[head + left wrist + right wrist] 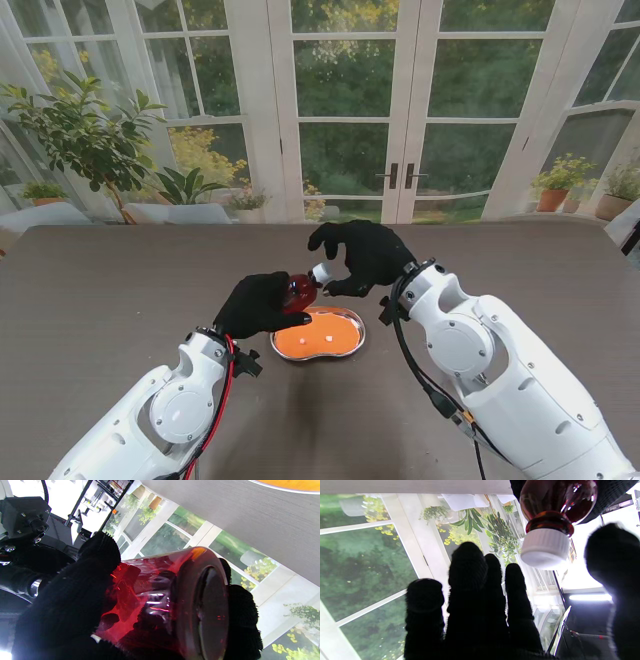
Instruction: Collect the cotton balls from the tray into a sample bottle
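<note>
Red glass of the sample bottle (pixel 299 292) is seen inside the left hand (pixel 258 304), whose black-gloved fingers are wrapped around the body of the bottle. The bottle is held tilted, lifted over the far-left edge of the tray (pixel 352 346), with its neck turned to the right. This placing seems chosen so that the white cap (pixel 321 273) is offered to the other hand.

The right hand (pixel 362 256) is placed just to the right of the cap, with fingers spread and curved. In the right wrist view the cap (pixel 545 548) is seen between the thumb (pixel 613 555) and the other fingers (pixel 470 567), but no finger is touching it yet. It is judged that the cap is about to be pinched and unscrewed, since the bottle is closed.

Two small white cotton balls (pixel 325 341) are lying on the orange floor of the tray, which rests on the brown table (pixel 120 290), near the robot and between the two arms. They are not yet collected. The bottle is probably kept close over the tray so that only a short way is needed later.
</note>
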Robot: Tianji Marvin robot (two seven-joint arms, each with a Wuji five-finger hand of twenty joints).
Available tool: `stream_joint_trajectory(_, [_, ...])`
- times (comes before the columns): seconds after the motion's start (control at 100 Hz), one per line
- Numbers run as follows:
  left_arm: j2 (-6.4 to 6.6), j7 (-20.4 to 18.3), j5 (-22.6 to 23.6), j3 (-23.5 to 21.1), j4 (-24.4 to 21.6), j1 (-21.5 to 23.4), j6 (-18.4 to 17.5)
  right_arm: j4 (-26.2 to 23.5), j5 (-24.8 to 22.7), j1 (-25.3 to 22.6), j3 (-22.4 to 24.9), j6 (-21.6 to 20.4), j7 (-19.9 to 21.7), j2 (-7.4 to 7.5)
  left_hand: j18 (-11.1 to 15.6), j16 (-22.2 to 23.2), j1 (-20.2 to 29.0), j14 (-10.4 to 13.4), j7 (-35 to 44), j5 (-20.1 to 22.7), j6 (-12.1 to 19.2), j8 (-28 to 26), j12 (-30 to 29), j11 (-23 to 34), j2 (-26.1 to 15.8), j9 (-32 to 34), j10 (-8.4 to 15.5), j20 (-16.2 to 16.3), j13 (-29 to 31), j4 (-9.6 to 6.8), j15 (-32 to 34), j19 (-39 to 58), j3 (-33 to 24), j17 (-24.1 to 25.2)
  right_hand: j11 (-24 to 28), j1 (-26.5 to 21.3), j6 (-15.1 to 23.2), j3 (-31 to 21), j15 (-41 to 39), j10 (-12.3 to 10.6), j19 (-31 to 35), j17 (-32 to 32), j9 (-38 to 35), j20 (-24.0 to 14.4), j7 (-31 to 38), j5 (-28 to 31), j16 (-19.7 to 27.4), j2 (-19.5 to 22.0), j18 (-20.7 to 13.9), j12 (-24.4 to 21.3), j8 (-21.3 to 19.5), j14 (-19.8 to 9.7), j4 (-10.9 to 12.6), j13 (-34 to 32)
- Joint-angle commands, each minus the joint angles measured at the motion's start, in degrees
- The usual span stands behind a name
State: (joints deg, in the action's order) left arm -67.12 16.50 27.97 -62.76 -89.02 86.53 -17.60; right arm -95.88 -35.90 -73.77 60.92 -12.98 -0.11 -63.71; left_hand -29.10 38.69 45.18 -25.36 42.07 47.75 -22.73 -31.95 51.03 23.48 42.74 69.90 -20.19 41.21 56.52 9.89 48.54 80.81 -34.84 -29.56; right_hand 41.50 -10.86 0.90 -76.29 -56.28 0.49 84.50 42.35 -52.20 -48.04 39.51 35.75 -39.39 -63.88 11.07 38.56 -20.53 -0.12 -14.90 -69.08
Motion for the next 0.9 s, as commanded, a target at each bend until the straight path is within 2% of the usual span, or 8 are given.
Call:
stream_joint_trajectory(0.0, [-0.11, -1.1, -0.1, -0.1, -0.3, 0.2, 0.1, -1.0, -0.1, -0.4, 0.3, 1.1, 1.5, 0.2, 1.3, 0.0, 16.3, -2.7, 7.4, 7.2, 12.2, -0.7, -0.2, 0.6, -11.9, 3.6, 3.5, -0.7, 1.4, -0.49, 0.9, -2.1, -11.5, 1.9, 0.5, 4.6, -1.3, 1.1, -1.0, 0.4, 0.2, -1.1, 1.7, -0.9, 0.3, -1.4, -0.5, 4.6, -1.8, -0.6, 1.6, 0.9, 0.4, 0.6])
stream_joint_trajectory(0.1, [-0.1, -1.2, -0.1, 0.0, -0.3, 0.2, 0.1, -1.8, 0.0, -0.7, 0.7, 2.7, 2.8, 0.41, 1.3, 0.0, 16.3, -2.7, 7.4, 7.2, 12.1, -0.7, -0.2, 0.6, -11.9, 3.6, 3.4, -0.7, 1.5, -0.48, 1.0, -2.1, -11.5, 1.8, 0.9, 8.5, -0.7, 7.9, -1.8, 0.9, 0.2, -2.1, 2.0, -1.8, 0.1, -0.4, -0.8, 16.1, -1.6, -0.2, 1.9, 1.9, 1.2, 1.6])
stream_joint_trajectory(0.19, [-0.1, -1.2, -0.1, 0.0, -0.3, 0.1, 0.1, -2.1, -0.7, -0.9, 0.8, 3.5, 3.2, 0.55, 1.3, 0.0, 16.3, -2.7, 7.4, 7.2, 12.0, -0.7, -0.2, 0.6, -11.9, 3.6, 3.5, -0.7, 1.5, -0.48, 0.9, -2.1, -11.5, 1.8, 0.7, 9.2, 0.6, 12.2, -1.9, 1.4, 0.3, -2.0, 1.2, -2.2, 0.5, 2.7, -0.7, 21.2, -1.4, -0.1, 1.3, 2.5, 2.0, 1.5])
stream_joint_trajectory(0.31, [-0.1, -1.2, -0.1, 0.0, -0.3, 0.1, 0.1, -2.4, -3.0, -0.9, 0.5, 4.3, 3.2, 0.73, 1.3, 0.0, 16.3, -2.7, 7.3, 7.2, 12.1, -0.7, -0.2, 0.6, -11.9, 3.6, 3.4, -0.7, 1.4, -0.49, 0.9, -2.1, -11.5, 1.9, 0.9, 9.0, 2.1, 14.9, -2.3, 1.6, 0.7, -1.0, -0.7, -2.3, 2.5, 9.0, -0.7, 24.2, -1.1, 0.6, -0.5, 2.5, 2.7, 0.2])
stream_joint_trajectory(0.59, [-0.08, -1.3, -0.1, -0.1, -0.3, 0.2, 0.1, -1.6, -3.4, -0.5, -0.6, 3.8, 1.7, 0.46, 1.3, 0.0, 16.3, -2.8, 7.3, 7.1, 12.0, -0.7, -0.2, 0.6, -11.9, 3.6, 3.4, -0.7, 1.4, -0.49, 0.9, -2.1, -11.5, 1.9, 2.0, 0.3, 6.9, 9.5, -3.3, 0.8, 2.0, 1.4, -5.6, -1.7, 6.1, 19.9, -0.7, 23.1, -0.3, 1.7, -4.0, 1.9, 3.5, -3.3])
stream_joint_trajectory(0.64, [-0.08, -1.3, -0.1, -0.1, -0.4, 0.2, 0.1, -1.3, -3.0, -0.5, -0.6, 3.1, 1.5, 0.42, 1.3, 0.0, 16.3, -2.7, 7.3, 7.1, 12.0, -0.7, -0.2, 0.6, -11.9, 3.6, 3.4, -0.7, 1.5, -0.5, 1.0, -2.1, -11.5, 1.9, 1.7, -2.0, 7.9, 8.8, -3.1, 0.7, 2.1, 1.5, -5.9, -1.4, 6.2, 19.6, -0.6, 21.8, -0.4, 1.8, -1.8, 1.8, -1.0, -3.4])
stream_joint_trajectory(0.69, [-0.08, -1.3, -0.1, -0.1, -0.4, 0.2, 0.1, -1.2, -2.7, -0.4, -0.5, 2.6, 1.6, 0.42, 1.3, 0.0, 16.3, -2.7, 7.3, 7.2, 12.0, -0.7, -0.2, 0.6, -11.9, 3.6, 3.4, -0.7, 1.4, -0.49, 1.0, -2.1, -11.5, 1.9, 1.3, -4.3, 8.8, 7.9, -2.8, 0.6, 2.1, 1.4, -5.7, -1.1, 7.7, 17.5, -0.5, 20.2, -0.5, 1.7, 1.3, 1.6, -3.6, -3.2])
stream_joint_trajectory(0.89, [-0.08, -1.3, -0.1, -0.1, -0.3, 0.1, 0.1, -0.6, -1.6, -0.2, -0.5, 1.0, 1.1, 0.26, 1.3, 0.0, 16.3, -2.8, 7.4, 7.2, 12.1, -0.7, -0.2, 0.6, -11.9, 3.6, 3.4, -0.7, 1.4, -0.51, 1.0, -2.1, -11.5, 1.9, 1.6, -11.7, 10.6, 3.9, -2.5, -0.2, 1.7, 1.3, -6.2, -0.8, 10.3, 12.6, -0.5, 12.9, -0.6, 1.5, 4.4, 0.7, -5.4, -3.7])
